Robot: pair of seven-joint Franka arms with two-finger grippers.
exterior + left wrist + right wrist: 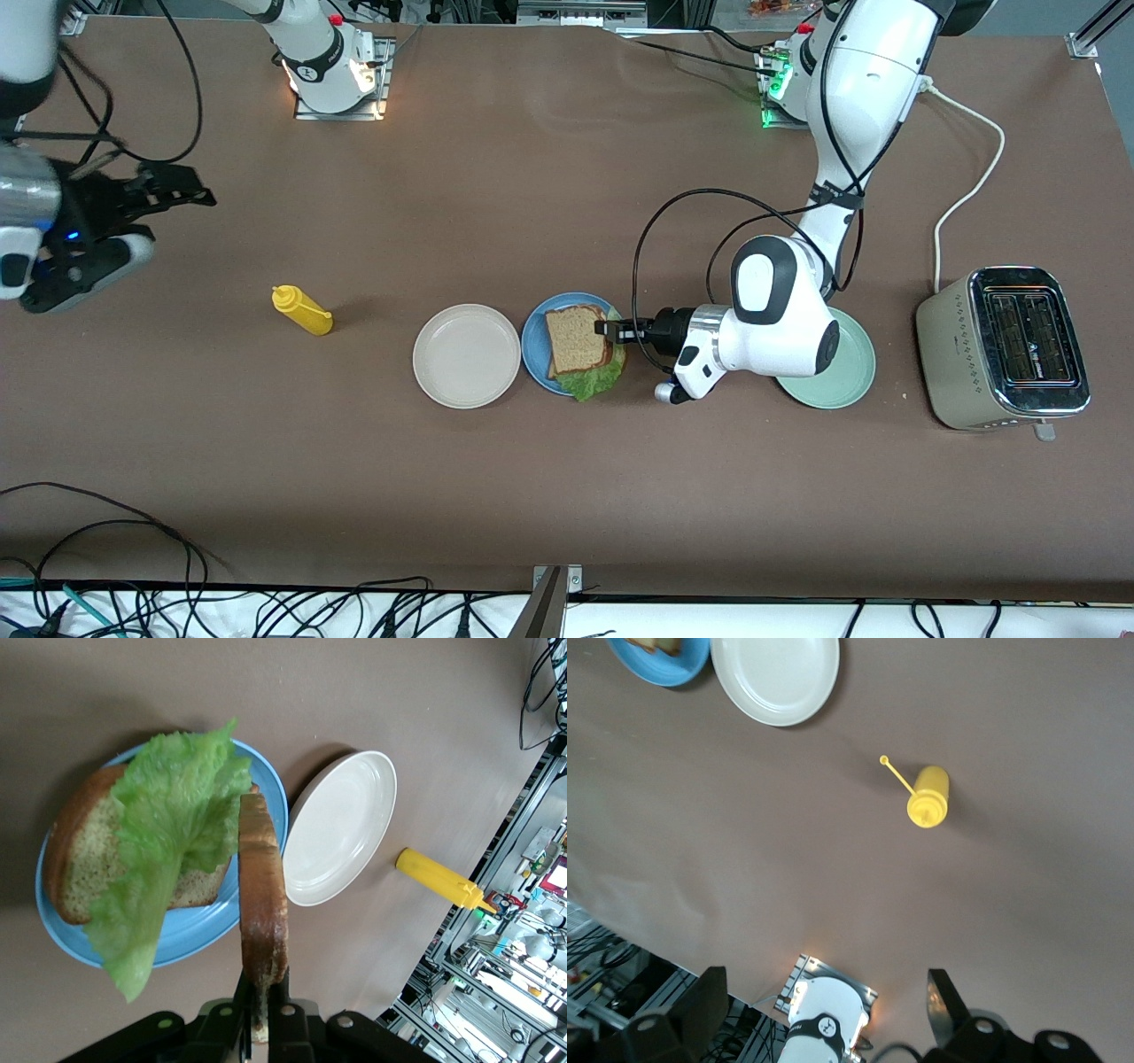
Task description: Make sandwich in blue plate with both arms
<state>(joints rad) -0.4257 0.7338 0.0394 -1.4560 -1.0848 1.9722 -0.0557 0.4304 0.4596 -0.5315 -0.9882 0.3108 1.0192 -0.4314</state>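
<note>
On the blue plate (534,341) lies a brown bread slice (80,859) with a ruffled lettuce leaf (168,833) draped over it and past the rim. My left gripper (611,330) is shut on the crust edge of a second bread slice (578,339), held level over the lettuce. In the left wrist view that slice (263,895) shows edge-on, rising from the left gripper (263,1014). Whether it rests on the leaf I cannot tell. My right gripper (190,188) hangs open and empty over the right arm's end of the table, on the move. In its own view the right gripper (824,1010) holds nothing.
A cream-white plate (467,355) lies beside the blue plate toward the right arm's end. A yellow mustard bottle (301,310) stands upright past it. A mint-green plate (846,372) sits under the left arm's wrist. A toaster (1005,347) stands at the left arm's end.
</note>
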